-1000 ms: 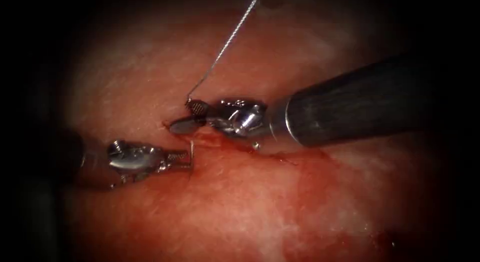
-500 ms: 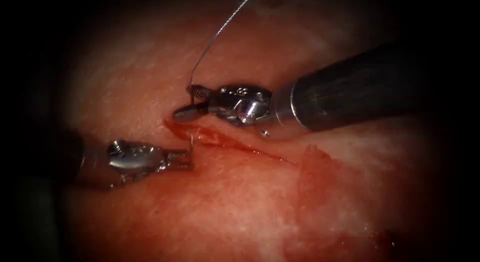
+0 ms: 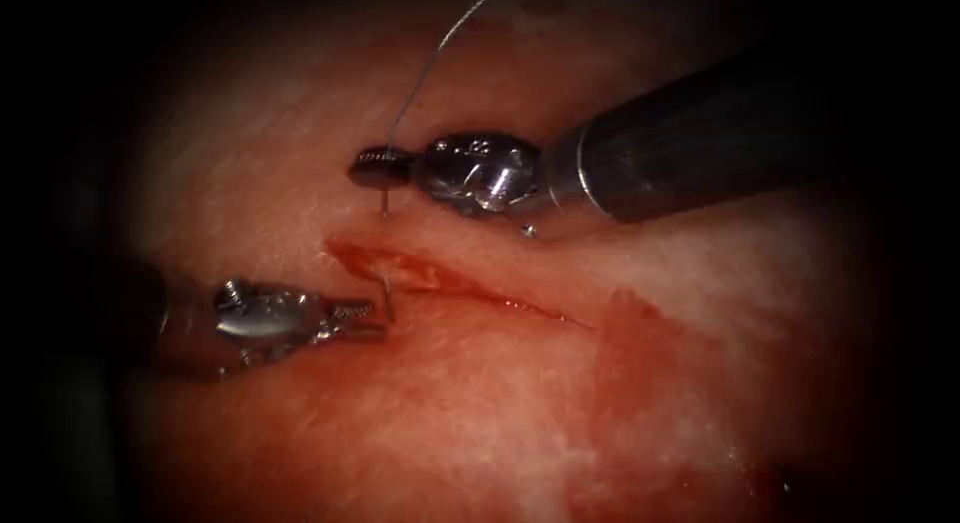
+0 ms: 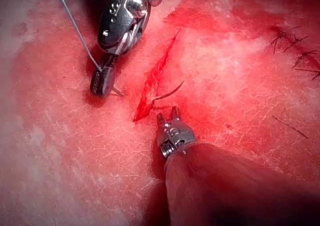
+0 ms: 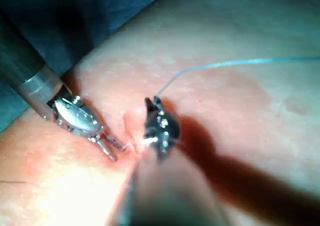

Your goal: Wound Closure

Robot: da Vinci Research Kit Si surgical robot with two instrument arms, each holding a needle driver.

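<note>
On the tissue [image 3: 500, 423] the cut [image 3: 470, 288] runs from left down to the right. The curved needle is in the tissue. Its tail stub [image 3: 384, 198] enters just above the cut's left end, and its tip part [image 3: 386, 295] stands out of the cut. My right tool [image 3: 362, 167] is shut on the tail end, where the thread [image 3: 440, 43] joins and climbs away. The left tool [image 3: 378, 319] lies just short of the tip part, jaws slightly parted with nothing between them. The left wrist view shows the left tool [image 4: 168, 112], the needle [image 4: 167, 92] and the right tool [image 4: 100, 86].
Red fluid [image 3: 650, 353] stains the cut and spreads to its lower right. Several dark cut thread ends [image 4: 290, 41] lie on the tissue away from the cut. A dark blue drape [image 5: 100, 16] borders the tissue behind the left tool [image 5: 112, 147].
My right tool rose from the cut's edge to above it. Its jaws went from open to shut on the needle's tail end. The left tool stayed put.
</note>
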